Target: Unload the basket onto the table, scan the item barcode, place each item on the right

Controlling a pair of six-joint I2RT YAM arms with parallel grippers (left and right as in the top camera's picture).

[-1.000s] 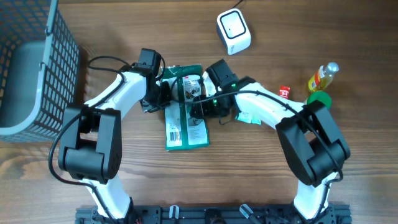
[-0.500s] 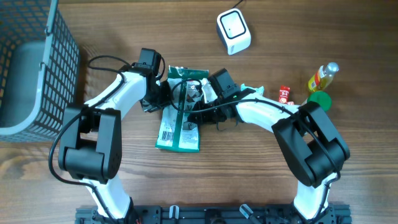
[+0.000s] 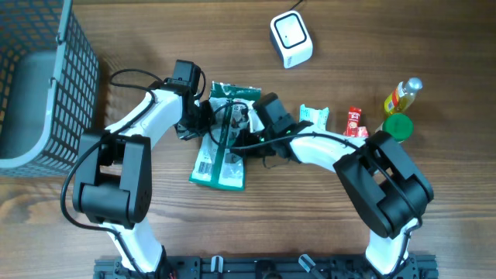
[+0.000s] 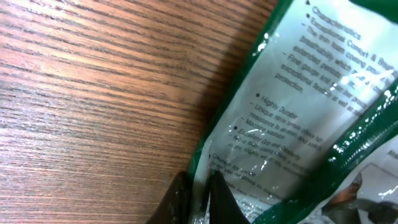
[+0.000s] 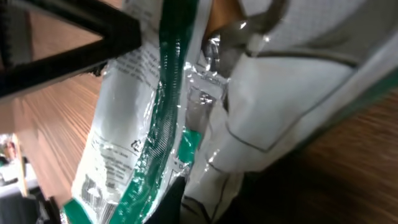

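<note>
**Bring the barcode to the scanner without folding the pack**

The package [image 3: 221,151] lies slanted in the middle of the table [image 3: 310,217], between your two arms. It is below the white scanner [image 3: 291,39] and well apart from it.

Your left pincer [image 3: 201,118] is closed and pinches the left edge of the pack. In the left wrist view the film edge sits between the two dark fingertips. Your right pincer [image 3: 242,133] is at the right side of the pack, about halfway down, among crumpled film. I cannot tell whether it has really caught the film or only presses beside it.

The barcode [image 3: 204,166] is at the lower left end and faces up. To do this step well, I think you need both holds firm before you lift. Hold only at the edges, so that no finger covers the bars. Pull the two holds gently apart so the label stays flat, then turn that end toward the face of the scanner.

The pack is a long, flat bag of thin glossy film, with green borders and a white printed panel. It wrinkles easily and throws bright reflections, which may disturb the reading, so tilt it a little if needed. It will probably sag when lifted. The table is smooth grained wood, and the scanner is a hard rounded block.
</note>
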